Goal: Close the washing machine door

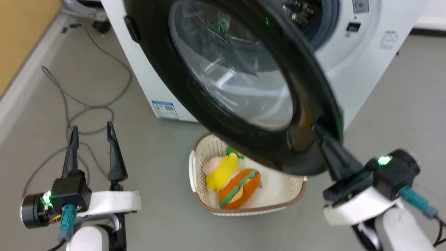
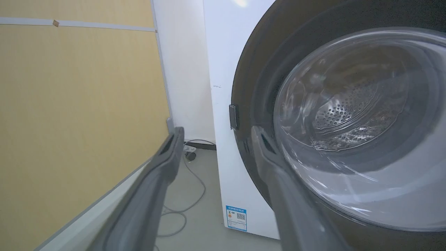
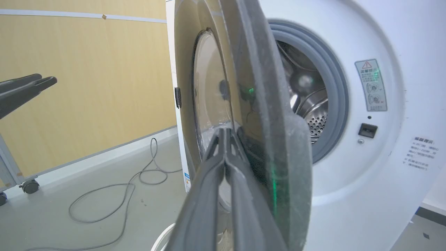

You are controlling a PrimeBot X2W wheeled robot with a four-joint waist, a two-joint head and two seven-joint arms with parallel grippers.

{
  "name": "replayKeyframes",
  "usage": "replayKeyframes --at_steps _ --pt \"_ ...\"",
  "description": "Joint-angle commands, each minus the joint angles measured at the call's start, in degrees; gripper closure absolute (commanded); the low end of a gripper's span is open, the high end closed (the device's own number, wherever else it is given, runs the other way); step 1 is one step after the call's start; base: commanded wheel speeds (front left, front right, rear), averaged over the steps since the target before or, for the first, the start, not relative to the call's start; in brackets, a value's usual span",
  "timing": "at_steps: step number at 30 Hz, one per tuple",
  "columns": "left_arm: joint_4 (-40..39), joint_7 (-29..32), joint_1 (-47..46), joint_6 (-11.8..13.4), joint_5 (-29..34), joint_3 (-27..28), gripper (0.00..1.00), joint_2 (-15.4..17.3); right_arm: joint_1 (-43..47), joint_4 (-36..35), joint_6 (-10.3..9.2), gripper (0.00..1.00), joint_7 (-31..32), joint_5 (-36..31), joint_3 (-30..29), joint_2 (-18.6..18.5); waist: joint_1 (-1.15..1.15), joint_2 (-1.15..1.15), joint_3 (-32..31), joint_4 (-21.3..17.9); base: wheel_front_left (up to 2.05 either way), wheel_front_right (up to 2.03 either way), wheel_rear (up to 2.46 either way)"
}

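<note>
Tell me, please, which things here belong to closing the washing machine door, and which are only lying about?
Belong to the job: washing machine door, open; washing machine; right end effector, shut, tips at the door's rim.

Only lying about: cream basket holding soft toys; grey cable; left end effector, open, apart from the door.
</note>
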Motion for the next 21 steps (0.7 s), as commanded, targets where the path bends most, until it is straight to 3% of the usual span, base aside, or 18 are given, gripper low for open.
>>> replayKeyframes --at_steps 1,12,21 --pt "-0.31 -0.24 -1.00 0.14 0.37 -0.09 0.00 -0.06 -1.47 0.54 -0.10 1.00 -0.10 -0.39 -0.81 0.10 0.00 0.00 1.93 -1.14 0.00 0.00 0.00" --pt "-2.05 -0.24 -7.12 -0.08 1.38 -1.88 0.00 -0.61 -15.87 9.00 -0.10 1.00 -0.10 -0.56 -7.76 -1.92 0.00 0.00 11.63 -3.15 0.00 0.00 0.00" --pt "-3.22 -0.24 -11.66 0.12 1.52 -2.98 0.00 -0.85 -27.13 14.98 -0.10 1.00 -0.10 -1.00 -8.79 -3.47 0.00 0.00 18.18 -3.43 0.00 0.00 0.00"
